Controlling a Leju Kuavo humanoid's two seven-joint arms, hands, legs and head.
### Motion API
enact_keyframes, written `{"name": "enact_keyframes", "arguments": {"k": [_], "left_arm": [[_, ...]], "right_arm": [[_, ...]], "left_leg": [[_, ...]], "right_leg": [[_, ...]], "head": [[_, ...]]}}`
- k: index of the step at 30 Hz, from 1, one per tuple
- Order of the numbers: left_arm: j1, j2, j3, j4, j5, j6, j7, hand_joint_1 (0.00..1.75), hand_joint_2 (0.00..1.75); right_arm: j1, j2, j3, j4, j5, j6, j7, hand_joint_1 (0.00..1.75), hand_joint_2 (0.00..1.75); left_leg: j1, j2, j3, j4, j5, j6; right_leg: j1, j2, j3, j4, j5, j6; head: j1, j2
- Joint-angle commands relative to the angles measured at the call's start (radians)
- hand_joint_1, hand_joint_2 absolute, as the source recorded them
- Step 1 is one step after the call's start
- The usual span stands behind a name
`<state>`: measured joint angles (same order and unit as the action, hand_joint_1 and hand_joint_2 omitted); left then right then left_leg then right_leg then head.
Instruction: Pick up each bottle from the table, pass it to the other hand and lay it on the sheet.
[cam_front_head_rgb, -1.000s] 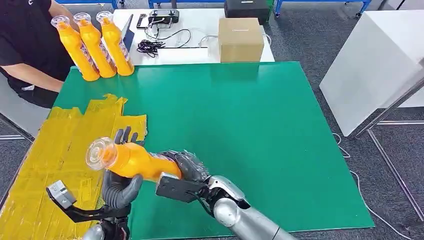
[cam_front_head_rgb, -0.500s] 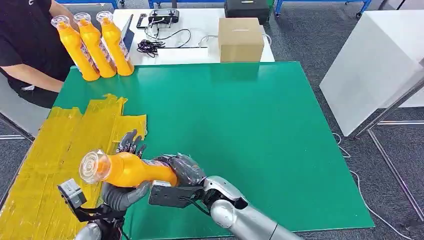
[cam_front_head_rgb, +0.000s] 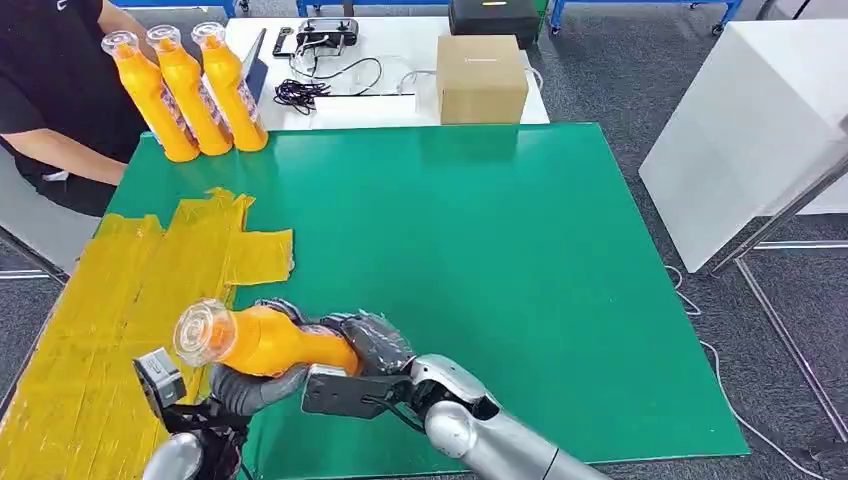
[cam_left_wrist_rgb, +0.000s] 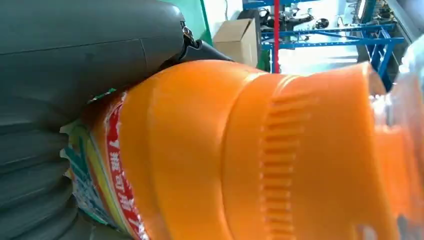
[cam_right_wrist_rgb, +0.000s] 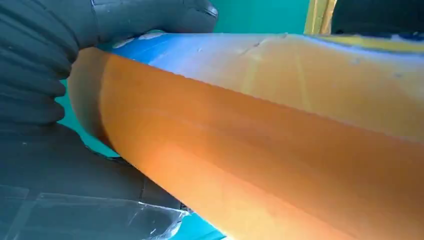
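Note:
An orange bottle (cam_front_head_rgb: 270, 340) with a clear cap (cam_front_head_rgb: 200, 331) lies sideways in the air over the near left of the green table (cam_front_head_rgb: 480, 250), cap pointing left toward the yellow sheet (cam_front_head_rgb: 120, 300). My right hand (cam_front_head_rgb: 368, 340) grips its base end. My left hand (cam_front_head_rgb: 250, 385) cradles the neck end from below, its fingers (cam_front_head_rgb: 278, 309) curled over the top. The left wrist view shows the bottle (cam_left_wrist_rgb: 250, 150) pressed against the left hand (cam_left_wrist_rgb: 75, 75). Close up in the right wrist view, the bottle (cam_right_wrist_rgb: 275, 150) sits in the right hand (cam_right_wrist_rgb: 40, 60). Three more orange bottles (cam_front_head_rgb: 185, 90) stand at the far left corner.
A person in a black top (cam_front_head_rgb: 50, 90) sits at the far left beside the standing bottles. Behind the green table, a white table holds a cardboard box (cam_front_head_rgb: 482, 78), cables (cam_front_head_rgb: 300, 93) and a controller (cam_front_head_rgb: 327, 33). A white block (cam_front_head_rgb: 750, 130) stands to the right.
My left hand's fingers, spread upward before, have closed over the bottle. The bottle has sunk a little and tipped flatter, with my right hand still on its base.

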<state>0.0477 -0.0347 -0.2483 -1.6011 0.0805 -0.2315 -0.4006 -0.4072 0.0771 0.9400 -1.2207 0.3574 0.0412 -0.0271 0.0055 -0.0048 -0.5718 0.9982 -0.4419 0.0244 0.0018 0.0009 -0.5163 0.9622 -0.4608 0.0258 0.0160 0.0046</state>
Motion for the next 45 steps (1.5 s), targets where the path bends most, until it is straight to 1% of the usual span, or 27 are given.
{"name": "enact_keyframes", "arguments": {"k": [1,2,3,5,12,16,19,21,24,25,26,28,30,31,33,34,39,40,43,45], "left_arm": [[-0.028,0.006,-0.029,0.086,0.031,-0.029,0.007,1.75,1.75],[-0.026,0.005,-0.021,0.083,0.038,-0.027,0.006,1.75,1.75],[-0.024,0.005,-0.014,0.080,0.041,-0.024,0.005,1.75,1.75],[-0.019,0.008,0.012,0.070,0.050,-0.016,0.006,1.75,1.75],[-0.019,0.009,0.018,0.069,0.050,-0.016,0.007,1.75,1.75],[-0.010,0.011,0.051,0.064,0.053,-0.011,0.009,1.75,1.75],[-0.008,0.009,0.076,0.055,0.009,0.043,0.006,1.75,1.75],[-0.015,0.016,0.091,0.044,-0.089,0.133,-0.003,1.75,1.75],[-0.047,0.025,0.103,0.030,-0.403,0.417,-0.014,1.75,1.75],[-0.060,0.035,0.102,0.024,-0.528,0.519,0.001,1.75,1.75],[-0.066,0.041,0.100,0.023,-0.608,0.582,0.016,1.75,1.75],[-0.071,0.059,0.103,0.020,-0.921,0.777,0.092,1.75,1.75],[-0.065,0.076,0.093,0.020,-1.043,0.823,0.143,1.75,1.75],[-0.063,0.080,0.096,0.038,-1.165,0.856,0.191,1.75,1.75],[-0.063,0.084,0.085,0.049,-1.173,0.860,0.201,1.75,1.75],[-0.069,0.093,0.078,0.079,-1.257,0.880,0.245,1.75,1.75],[-0.073,0.096,0.072,0.094,-1.276,0.881,0.255,1.75,1.75],[-0.081,0.104,0.065,0.120,-1.339,0.851,0.303,1.75,1.75],[-0.124,0.132,0.023,0.242,-1.430,0.779,0.362,1.75,1.75],[-0.162,0.144,-0.008,0.341,-1.401,0.722,0.354,1.75,1.75]], "right_arm": [[-0.033,-0.006,0.076,0.037,0.011,0.014,-0.019,1.33,1.75],[-0.024,-0.008,0.067,0.032,0.013,0.001,-0.029,0.00,1.75],[-0.017,-0.011,0.059,0.026,0.011,-0.003,-0.030,0.00,0.00],[0.001,-0.018,0.033,0.013,0.000,-0.008,-0.028,0.00,0.00],[0.003,-0.020,0.029,0.009,0.000,-0.008,-0.029,0.00,0.00],[0.011,-0.024,0.011,0.004,0.000,-0.007,-0.030,0.00,0.00],[0.020,-0.033,0.002,-0.022,0.000,-0.011,-0.034,0.00,0.00],[0.028,-0.042,-0.006,-0.046,-0.003,-0.016,-0.032,0.00,0.00],[0.048,-0.062,-0.022,-0.074,-0.003,-0.033,-0.023,0.00,0.00],[0.058,-0.072,-0.030,-0.087,-0.003,-0.040,-0.024,0.00,0.00],[0.062,-0.077,-0.033,-0.090,-0.003,-0.043,-0.025,0.00,0.00],[0.073,-0.091,-0.044,-0.111,-0.002,-0.052,-0.033,0.00,0.00],[0.078,-0.098,-0.049,-0.126,-0.003,-0.054,-0.035,0.00,0.00],[0.081,-0.103,-0.052,-0.138,-0.003,-0.054,-0.034,0.00,0.00],[0.082,-0.106,-0.053,-0.142,-0.003,-0.054,-0.034,0.00,0.00],[0.082,-0.107,-0.052,-0.147,-0.003,-0.053,-0.034,0.00,0.00],[0.083,-0.107,-0.052,-0.149,-0.003,-0.053,-0.034,0.00,0.00],[0.084,-0.107,-0.052,-0.149,-0.003,-0.053,-0.034,0.00,0.00],[0.085,-0.109,-0.048,-0.160,0.000,-0.048,-0.033,0.00,0.00],[0.083,-0.107,-0.046,-0.165,0.001,-0.039,-0.030,0.00,0.00]], "left_leg": [[0.000,0.000,0.003,-0.001,0.000,-0.001],[0.000,0.000,0.003,-0.002,0.000,-0.001],[0.000,0.001,0.004,-0.002,0.000,-0.001],[0.000,0.000,0.003,-0.002,0.000,0.000],[0.000,0.000,0.002,-0.001,0.000,-0.001],[0.000,0.000,0.002,-0.001,0.000,-0.001],[0.000,0.000,0.003,-0.001,0.000,-0.001],[0.000,0.000,0.002,-0.001,0.000,-0.001],[0.000,-0.001,0.001,0.000,0.000,-0.001],[0.001,-0.002,0.001,0.000,0.000,-0.001],[0.000,-0.003,0.000,0.000,0.000,0.000],[0.001,-0.002,0.000,0.000,0.001,0.000],[0.000,-0.002,0.001,0.000,0.000,0.000],[0.000,-0.001,0.001,-0.001,0.001,-0.001],[0.000,0.000,0.003,-0.001,0.000,-0.001],[0.000,-0.001,0.002,-0.001,0.000,-0.001],[0.000,-0.001,0.001,-0.001,0.001,-0.001],[0.000,-0.001,0.002,-0.001,0.001,-0.001],[0.000,-0.002,0.003,-0.002,0.001,-0.001],[-0.001,-0.002,0.002,-0.002,0.002,-0.001]], "right_leg": [[0.000,0.000,0.003,-0.001,0.000,0.000],[0.000,0.000,0.003,-0.002,0.000,0.001],[0.000,0.000,0.004,-0.002,0.000,0.001],[0.000,0.000,0.003,-0.002,0.000,0.001],[0.000,-0.001,0.003,-0.001,0.000,0.000],[0.000,-0.001,0.003,-0.001,0.000,0.000],[0.000,0.000,0.003,-0.002,0.000,0.000],[0.000,-0.001,0.002,-0.001,-0.001,0.000],[0.000,-0.002,0.002,0.000,-0.001,0.000],[0.000,-0.002,0.002,-0.001,-0.001,0.000],[0.000,-0.003,0.001,0.000,0.000,0.000],[0.000,-0.002,0.001,-0.001,0.000,0.000],[0.000,-0.002,0.001,-0.001,0.000,0.000],[0.000,-0.002,0.002,-0.001,0.000,0.001],[0.000,-0.001,0.004,-0.002,-0.001,0.001],[0.000,-0.002,0.003,-0.001,-0.001,0.001],[0.000,-0.001,0.001,-0.001,0.000,0.000],[0.000,-0.001,0.003,-0.001,0.000,0.000],[0.000,-0.003,0.003,-0.001,0.000,0.000],[-0.001,-0.003,0.002,-0.001,0.000,0.000]], "head": [[0.000,0.000],[0.000,0.000],[0.000,0.000],[0.000,0.000],[0.000,0.000],[0.000,0.000],[0.000,0.000],[0.000,0.000],[0.000,0.000],[0.000,0.000],[0.000,0.000],[0.000,0.000],[0.000,0.000],[0.000,0.000],[0.000,0.000],[0.000,0.000],[0.000,0.000],[0.000,0.000],[0.000,0.000],[0.000,0.000]]}}
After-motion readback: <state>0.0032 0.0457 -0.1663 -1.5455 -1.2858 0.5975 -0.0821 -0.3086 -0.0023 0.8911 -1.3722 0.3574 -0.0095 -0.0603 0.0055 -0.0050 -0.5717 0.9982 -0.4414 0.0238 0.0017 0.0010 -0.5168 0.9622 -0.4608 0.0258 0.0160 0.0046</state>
